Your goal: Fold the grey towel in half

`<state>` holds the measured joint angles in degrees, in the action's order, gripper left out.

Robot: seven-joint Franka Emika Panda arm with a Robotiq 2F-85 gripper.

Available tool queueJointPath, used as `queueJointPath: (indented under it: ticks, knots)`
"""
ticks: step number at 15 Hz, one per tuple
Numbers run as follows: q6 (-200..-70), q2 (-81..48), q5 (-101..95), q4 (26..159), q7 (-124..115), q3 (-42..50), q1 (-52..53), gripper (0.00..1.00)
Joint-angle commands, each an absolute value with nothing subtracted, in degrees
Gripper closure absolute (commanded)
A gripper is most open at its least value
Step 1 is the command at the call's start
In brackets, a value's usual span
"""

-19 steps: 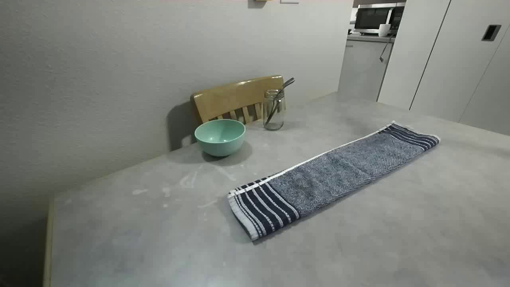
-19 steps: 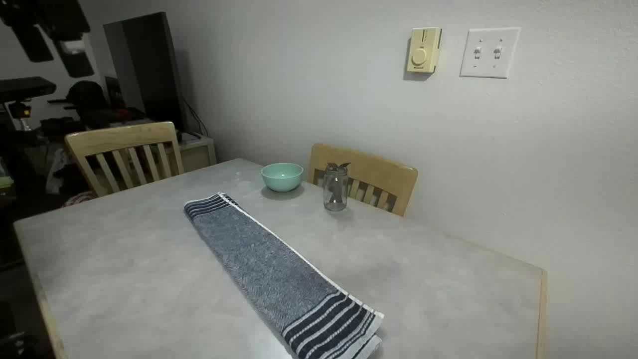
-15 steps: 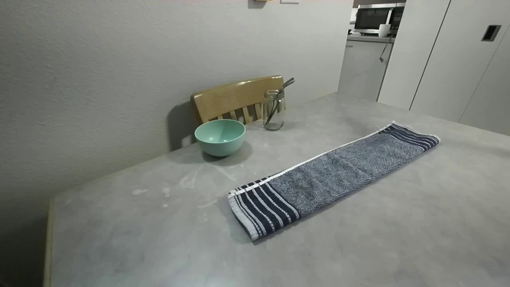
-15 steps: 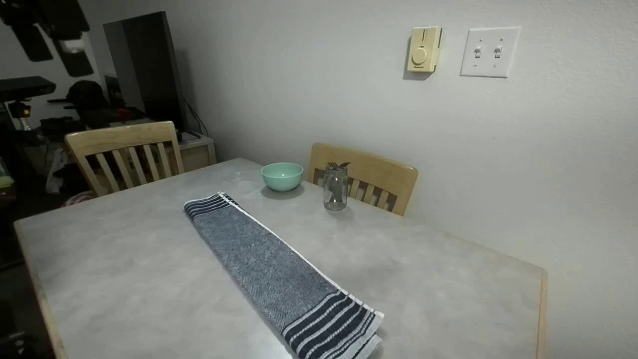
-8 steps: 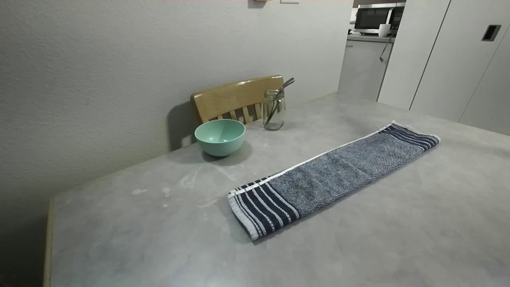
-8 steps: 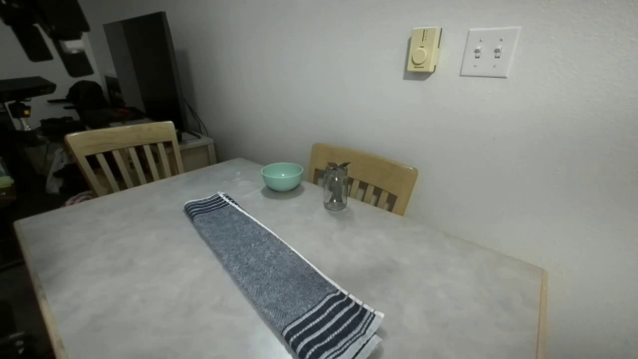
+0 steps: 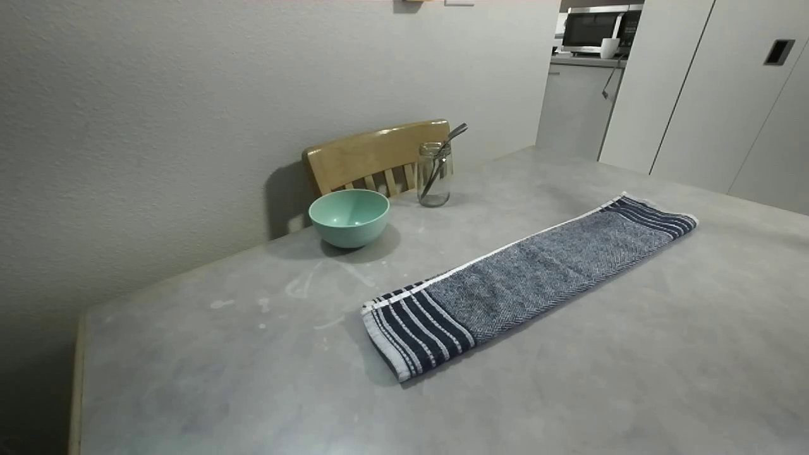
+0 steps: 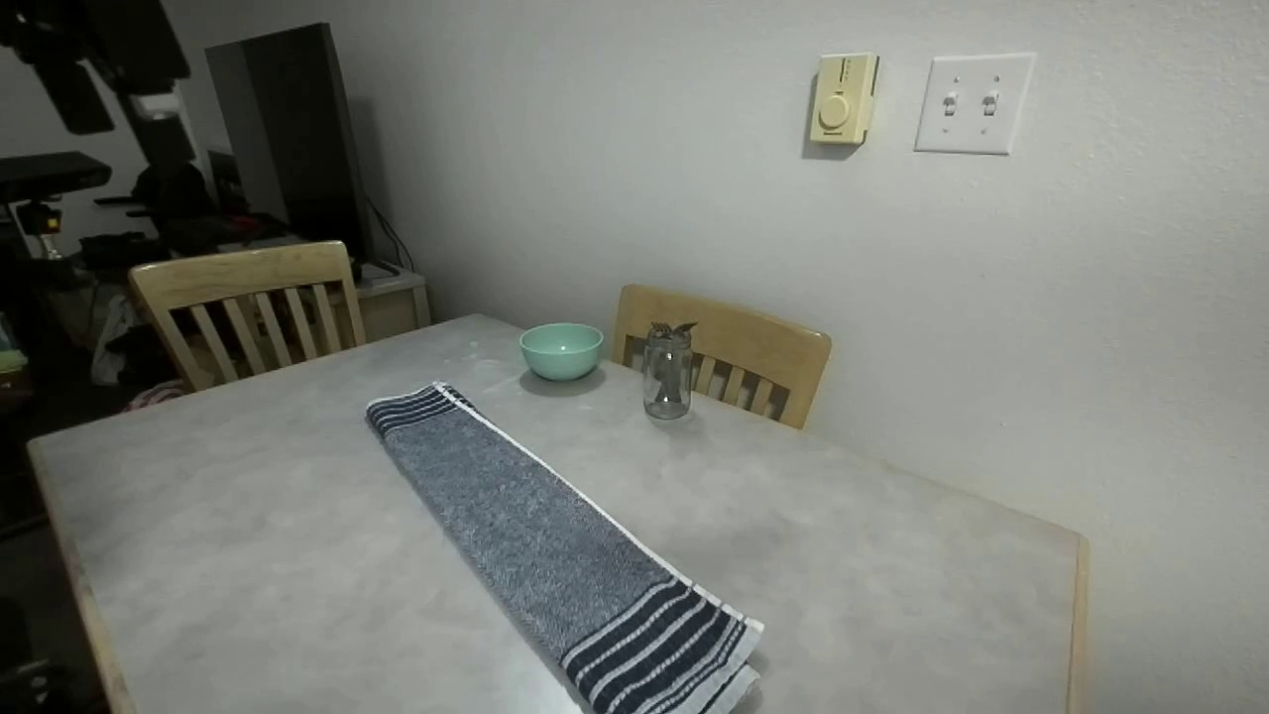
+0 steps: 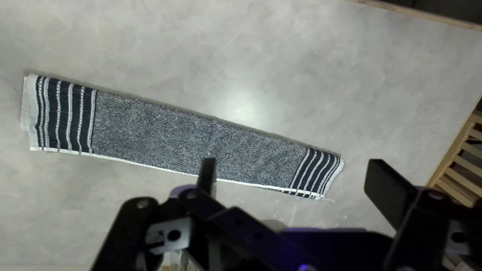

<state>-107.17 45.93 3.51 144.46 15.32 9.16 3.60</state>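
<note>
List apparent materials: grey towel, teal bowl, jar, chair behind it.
Grey towel: matte woven fabric, probably cotton; its weave shows.
Teal bowl: smooth, glossy plastic or glazed ceramic, can't tell which; highlight inside.
Jar: clear, shiny, likely glass; utensils show through.
Chair: likely varnished wood; tan, with sheen along its top edge.
</note>
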Motion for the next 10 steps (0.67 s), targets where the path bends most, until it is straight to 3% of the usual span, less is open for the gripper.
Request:
queueJointPath:
  ticks: [1, 9, 10]
  knots:
    - [-111.7, 39.4, 4.1, 144.0, 15.3, 7.0, 4.4, 0.00]
    - [-125.5, 14.8, 6.0, 136.1, 5.8, -2.7, 8.8, 0.00]
    - [-125.6, 21.9, 4.3, 141.0, 5.3, -2.7, 7.7, 0.00]
